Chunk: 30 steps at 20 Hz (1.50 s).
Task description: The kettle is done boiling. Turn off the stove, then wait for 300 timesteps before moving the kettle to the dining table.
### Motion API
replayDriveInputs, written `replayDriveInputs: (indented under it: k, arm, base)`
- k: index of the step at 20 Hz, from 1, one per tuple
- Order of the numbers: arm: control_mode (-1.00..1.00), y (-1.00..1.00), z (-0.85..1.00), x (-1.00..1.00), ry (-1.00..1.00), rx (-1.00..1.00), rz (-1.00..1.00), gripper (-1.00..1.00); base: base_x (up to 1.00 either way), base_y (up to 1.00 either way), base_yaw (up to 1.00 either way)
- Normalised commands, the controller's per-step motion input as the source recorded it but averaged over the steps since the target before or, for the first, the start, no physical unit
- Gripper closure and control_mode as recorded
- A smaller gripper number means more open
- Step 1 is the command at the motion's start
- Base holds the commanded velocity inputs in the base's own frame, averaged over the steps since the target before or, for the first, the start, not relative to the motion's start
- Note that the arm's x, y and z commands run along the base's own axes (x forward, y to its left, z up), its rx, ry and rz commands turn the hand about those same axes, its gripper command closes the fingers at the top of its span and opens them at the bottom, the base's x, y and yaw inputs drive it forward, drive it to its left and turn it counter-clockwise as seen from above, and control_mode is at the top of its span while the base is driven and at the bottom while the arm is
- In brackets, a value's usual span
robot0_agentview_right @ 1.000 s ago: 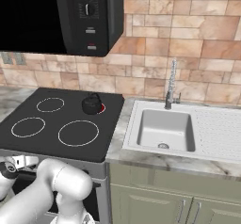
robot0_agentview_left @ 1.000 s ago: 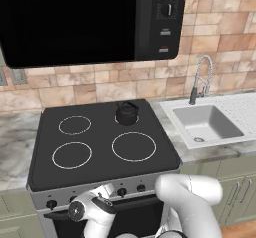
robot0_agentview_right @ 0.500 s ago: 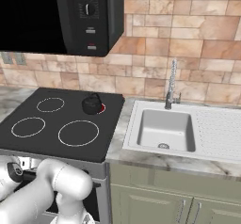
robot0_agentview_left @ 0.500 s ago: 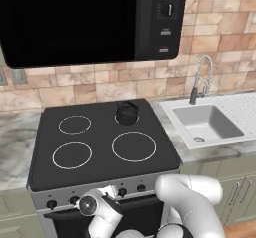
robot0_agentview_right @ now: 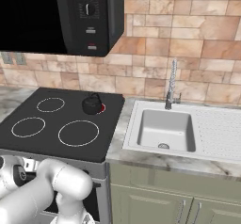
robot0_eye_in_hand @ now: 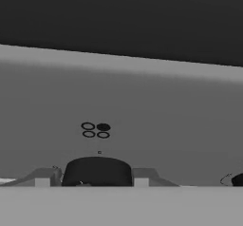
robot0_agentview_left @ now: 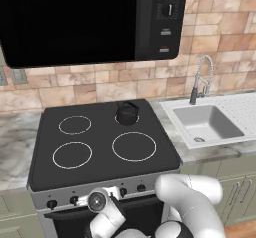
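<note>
At the stove's front panel: hand (robot0_eye_in_hand: 97, 181) on a burner knob, first step of the task in hand.
In the hand view the two fingers sit on either side of a round black knob (robot0_eye_in_hand: 97, 172) on the grey steel front, seemingly clasping it, directly under a small four-ring burner diagram with its upper-right ring filled. In the left base view the wrist sits low against the knob row of the stove (robot0_agentview_left: 105, 147). The kettle (robot0_agentview_left: 127, 113) stands on the back-right burner; a red glow shows beside it in the right base view, so I judge that burner is on. Next move calls for rotating the knob to off, then waiting before lifting the kettle. Sink (robot0_agentview_right: 165, 130) lies right of the cooktop.
</note>
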Motion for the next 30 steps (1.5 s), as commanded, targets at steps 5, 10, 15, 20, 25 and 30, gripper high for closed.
replayDriveInputs:
  k: [5,10,15,20,25,30]
  arm:
    - [-1.0,-0.11,-0.04,0.0,0.05,0.15,-0.09,1.0]
    - [-1.0,-0.11,-0.07,0.0,0.05,0.14,-0.09,1.0]
    - [-1.0,-0.07,-0.08,0.0,0.04,0.13,-0.1,1.0]
    - [-1.0,-0.02,-0.09,0.0,0.04,0.12,-0.11,1.0]
    - [-1.0,-0.01,-0.11,-0.01,0.04,0.1,-0.1,1.0]
    - [-1.0,0.0,-0.11,0.0,0.04,0.08,-0.09,1.0]
  base:
    - [0.0,0.0,0.0]
    - [0.0,0.0,0.0]
    - [0.0,0.0,0.0]
    - [0.0,0.0,0.0]
    - [0.0,0.0,0.0]
    - [0.0,0.0,0.0]
